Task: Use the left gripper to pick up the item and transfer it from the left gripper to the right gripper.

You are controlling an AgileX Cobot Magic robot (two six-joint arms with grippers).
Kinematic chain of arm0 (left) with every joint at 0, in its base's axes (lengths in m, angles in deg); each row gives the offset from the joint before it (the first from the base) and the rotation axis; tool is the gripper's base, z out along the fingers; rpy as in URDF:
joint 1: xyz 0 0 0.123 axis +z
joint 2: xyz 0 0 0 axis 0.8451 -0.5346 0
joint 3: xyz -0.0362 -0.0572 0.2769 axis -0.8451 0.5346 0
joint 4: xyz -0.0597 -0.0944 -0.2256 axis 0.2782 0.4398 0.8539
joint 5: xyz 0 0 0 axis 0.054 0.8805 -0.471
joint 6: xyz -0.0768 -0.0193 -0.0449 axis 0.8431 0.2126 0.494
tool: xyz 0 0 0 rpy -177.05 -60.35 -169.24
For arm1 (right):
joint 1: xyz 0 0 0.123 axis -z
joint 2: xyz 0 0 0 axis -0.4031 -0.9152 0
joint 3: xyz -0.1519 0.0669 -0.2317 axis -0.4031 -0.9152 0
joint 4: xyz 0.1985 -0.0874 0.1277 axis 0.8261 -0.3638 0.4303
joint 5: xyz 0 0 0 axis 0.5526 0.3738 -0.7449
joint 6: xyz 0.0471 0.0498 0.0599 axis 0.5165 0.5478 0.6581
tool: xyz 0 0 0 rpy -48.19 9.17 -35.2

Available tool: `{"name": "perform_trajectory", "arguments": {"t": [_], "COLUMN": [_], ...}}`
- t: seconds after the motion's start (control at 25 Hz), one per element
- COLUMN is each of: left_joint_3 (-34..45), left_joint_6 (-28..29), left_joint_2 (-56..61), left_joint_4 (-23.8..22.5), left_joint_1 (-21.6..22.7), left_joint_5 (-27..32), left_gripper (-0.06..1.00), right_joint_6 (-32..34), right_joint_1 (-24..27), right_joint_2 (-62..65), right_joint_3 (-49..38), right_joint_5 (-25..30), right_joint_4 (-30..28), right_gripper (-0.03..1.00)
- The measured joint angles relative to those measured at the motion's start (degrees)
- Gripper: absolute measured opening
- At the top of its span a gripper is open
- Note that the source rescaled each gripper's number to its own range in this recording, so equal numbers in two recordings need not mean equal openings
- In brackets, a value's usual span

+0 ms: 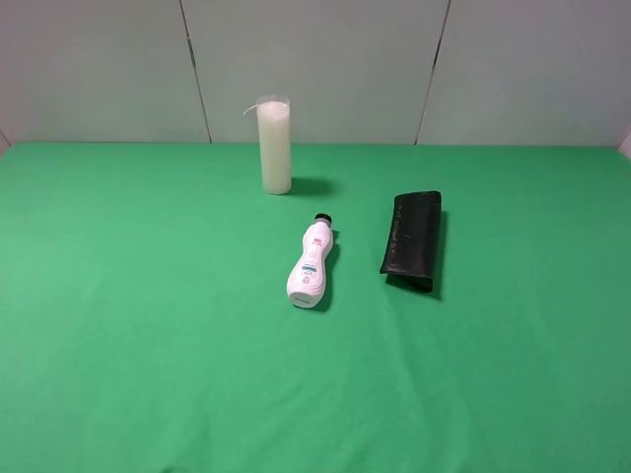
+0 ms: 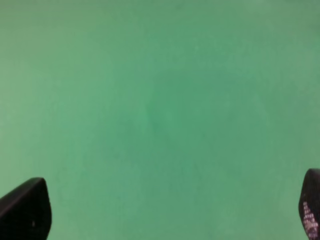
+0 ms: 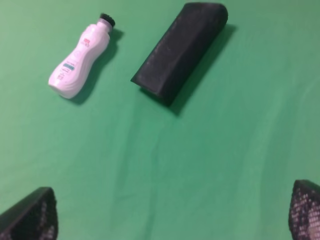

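The black glasses case (image 1: 412, 242) lies flat on the green cloth, right of centre, long axis running front to back. It also shows in the right wrist view (image 3: 180, 50), some way ahead of my right gripper (image 3: 172, 220), which is open and empty. My left gripper (image 2: 170, 215) is open and empty over bare green cloth; its two fingertips (image 2: 25, 210) show at the frame's lower corners. Neither arm shows in the exterior high view.
A white bottle with a black cap (image 1: 311, 263) lies left of the case, also in the right wrist view (image 3: 80, 57). A tall white candle in glass (image 1: 274, 144) stands at the back. The green cloth (image 1: 148, 325) covers the table up to a grey wall.
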Motion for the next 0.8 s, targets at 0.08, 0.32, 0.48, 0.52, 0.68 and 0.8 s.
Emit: {"name": "perform_trajectory", "arguments": {"t": [0.08, 0.32, 0.48, 0.52, 0.68, 0.8], "left_joint_3": [0.0, 0.0, 0.0, 0.0, 0.0, 0.0], "left_joint_6": [0.0, 0.0, 0.0, 0.0, 0.0, 0.0], "left_joint_2": [0.0, 0.0, 0.0, 0.0, 0.0, 0.0], "left_joint_4": [0.0, 0.0, 0.0, 0.0, 0.0, 0.0], "left_joint_1": [0.0, 0.0, 0.0, 0.0, 0.0, 0.0], "left_joint_5": [0.0, 0.0, 0.0, 0.0, 0.0, 0.0], "left_gripper": [1.0, 1.0, 1.0, 1.0, 1.0, 1.0], "right_joint_6": [0.19, 0.19, 0.19, 0.27, 3.28, 7.09], "right_joint_1": [0.0, 0.0, 0.0, 0.0, 0.0, 0.0], "right_joint_2": [1.81, 9.34, 15.0, 16.11, 20.5, 23.17], "right_joint_3": [-1.15, -6.8, -11.09, -12.04, -14.68, -16.74], "right_joint_5": [0.0, -1.72, -4.73, -5.33, -7.46, -8.73], "right_joint_4": [-0.21, -0.57, -0.77, -0.97, -3.85, -8.21], "right_gripper": [1.0, 1.0, 1.0, 1.0, 1.0, 1.0]}}
